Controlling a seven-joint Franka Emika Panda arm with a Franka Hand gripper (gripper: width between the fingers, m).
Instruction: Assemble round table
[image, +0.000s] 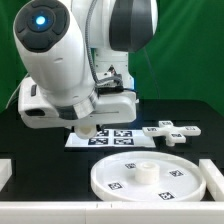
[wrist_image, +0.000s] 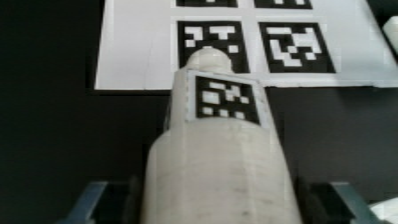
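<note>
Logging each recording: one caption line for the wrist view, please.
Gripper shut on the tagged white leg, the marker board lying beyond the leg's tip.

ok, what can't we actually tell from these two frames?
Leg: mostly hidden behind the hand in the exterior view; wrist view's edge cuts its near end.
Grip: wrist view crops the fingers; contact with the leg unclear.
Foot: exterior view, too small for detail.
Marker board: partly covered by the hand, exterior view.
</note>
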